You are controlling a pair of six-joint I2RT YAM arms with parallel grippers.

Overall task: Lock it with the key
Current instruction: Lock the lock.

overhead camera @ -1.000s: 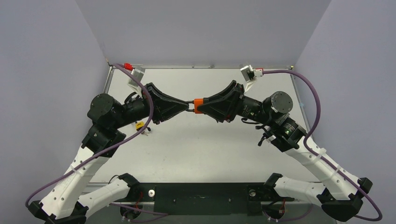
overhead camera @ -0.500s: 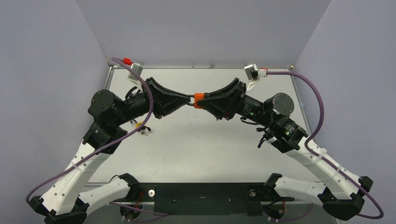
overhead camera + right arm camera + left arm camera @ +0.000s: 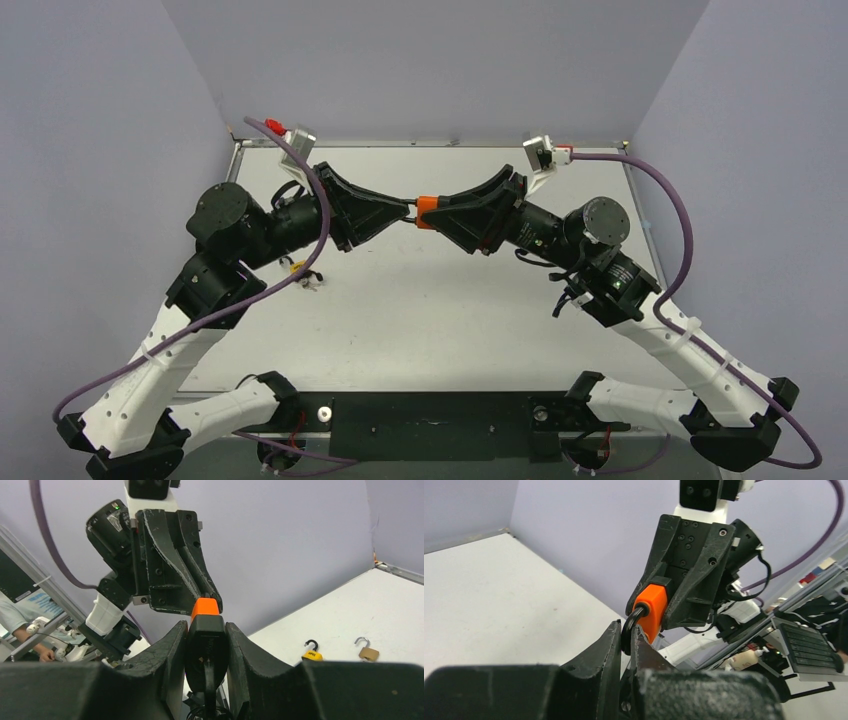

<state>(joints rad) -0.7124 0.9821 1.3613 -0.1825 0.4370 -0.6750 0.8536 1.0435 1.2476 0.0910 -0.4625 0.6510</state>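
The right gripper (image 3: 206, 627) is clamping the orange lock (image 3: 650, 611) in mid-air above the far middle of the table (image 3: 450, 320). The left gripper (image 3: 626, 637) is pinching shut on the black loop (image 3: 633, 617) at the lock's left end. Working it well likely means keeping both arms in line while the right is holding firm.

2 white arms (image 3: 176, 343) have black fingers (image 3: 600, 652), purple cables (image 3: 689, 239).

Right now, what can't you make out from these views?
- Key's teeth: none visible anywhere; in the right wrist view, the key is at the lock's black end.
- Orange lock keyhole: right wrist view, buried in the right pincer.
- Yellow padlock, brass padlock: keyholes too small.
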